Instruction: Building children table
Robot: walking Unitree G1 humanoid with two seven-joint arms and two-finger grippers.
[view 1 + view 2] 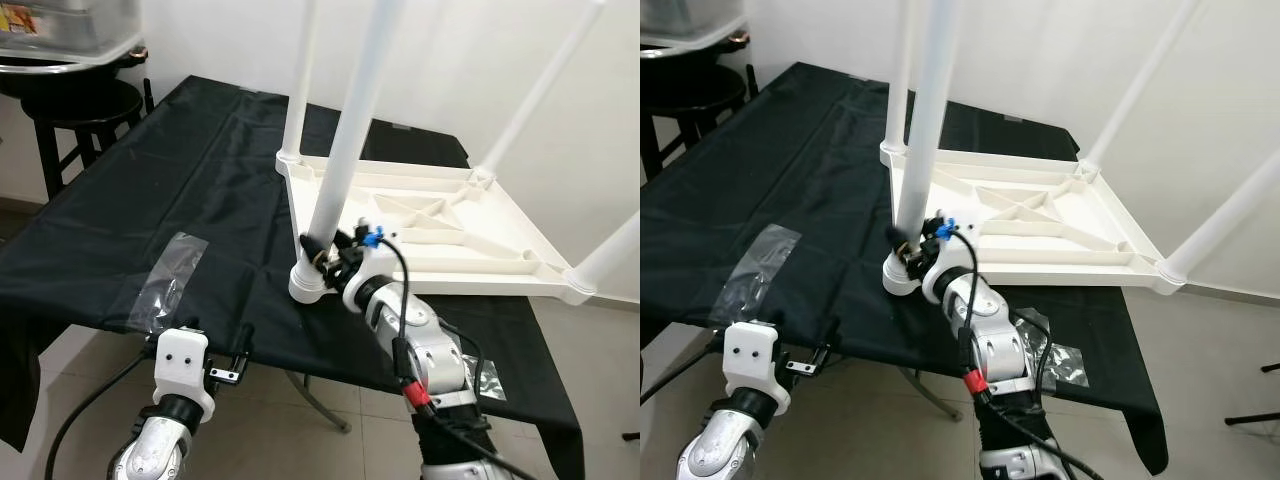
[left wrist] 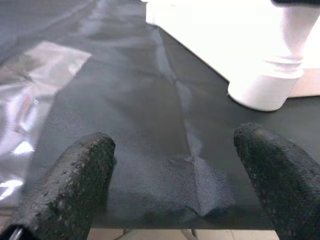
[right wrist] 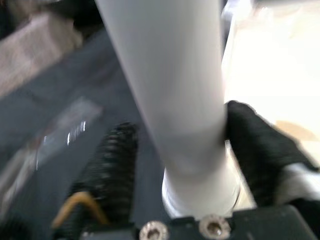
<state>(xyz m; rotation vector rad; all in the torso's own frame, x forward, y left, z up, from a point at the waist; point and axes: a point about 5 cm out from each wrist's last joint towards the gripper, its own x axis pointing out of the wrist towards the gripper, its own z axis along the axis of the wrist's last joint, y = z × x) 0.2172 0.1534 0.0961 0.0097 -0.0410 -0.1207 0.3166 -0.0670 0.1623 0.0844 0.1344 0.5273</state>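
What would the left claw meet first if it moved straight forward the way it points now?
Probably the white socket at the table's near corner, where the leg sits. The left claw hovers open over the black cloth, and the socket lies ahead, slightly to one side; depth is unclear.

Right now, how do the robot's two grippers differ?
The right gripper is raised onto the cloth and open around the near white table leg; the left gripper sits low at the black cloth's near edge, jaws open, holding nothing. Both have black fingers.

Black-clothed table (image 1: 120, 230) bears upturned white tabletop (image 1: 440, 225), plastic wrapper (image 1: 165, 280)
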